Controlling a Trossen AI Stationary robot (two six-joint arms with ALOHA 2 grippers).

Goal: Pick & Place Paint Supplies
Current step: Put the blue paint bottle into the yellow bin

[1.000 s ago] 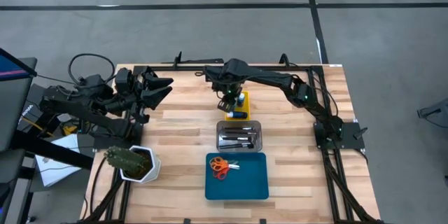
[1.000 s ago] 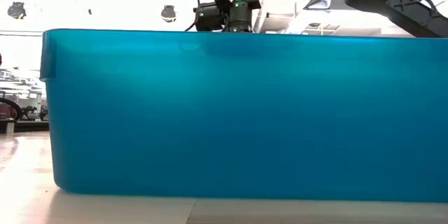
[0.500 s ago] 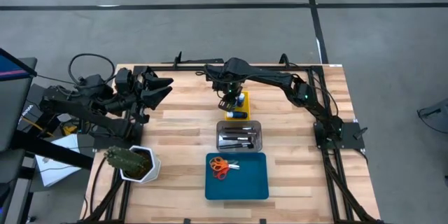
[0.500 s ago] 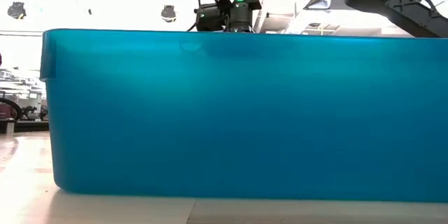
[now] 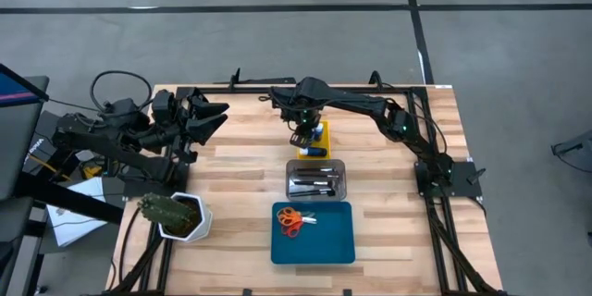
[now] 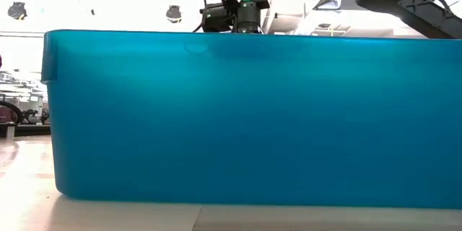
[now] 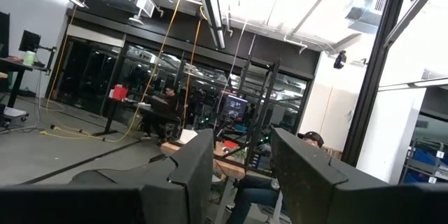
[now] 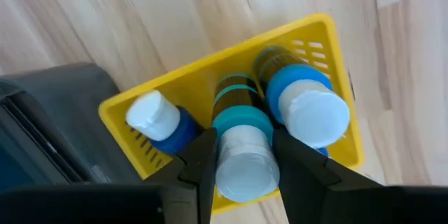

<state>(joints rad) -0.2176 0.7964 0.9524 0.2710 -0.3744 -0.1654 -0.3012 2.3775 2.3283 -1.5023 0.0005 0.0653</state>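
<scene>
In the right wrist view, a yellow tray (image 8: 322,28) holds three blue bottles with white caps. My right gripper (image 8: 243,175) reaches down over it, shut on the middle bottle (image 8: 238,122); the left bottle lies on its side and the right one stands. From above, this gripper (image 5: 303,135) hangs over the yellow tray (image 5: 319,151) at the table's far middle. Dark brushes lie in the clear tray (image 5: 315,179), and orange-handled scissors (image 5: 291,220) lie in the blue tray (image 5: 324,240). My left gripper (image 5: 215,117) waits open over the far left of the table. My right gripper pinches the middle bottle by its white cap (image 8: 243,164), one finger (image 8: 203,161) on each side. The fingers come from above, pointing down. The bottle stands upright in the yellow tray between the other two; its base is hidden.
A green cactus in a white pot (image 5: 176,215) stands near the table's near left corner. The blue tray's wall (image 6: 245,115) fills the low view, with my right arm (image 6: 245,11) above it. Bare wood lies to the right of the trays.
</scene>
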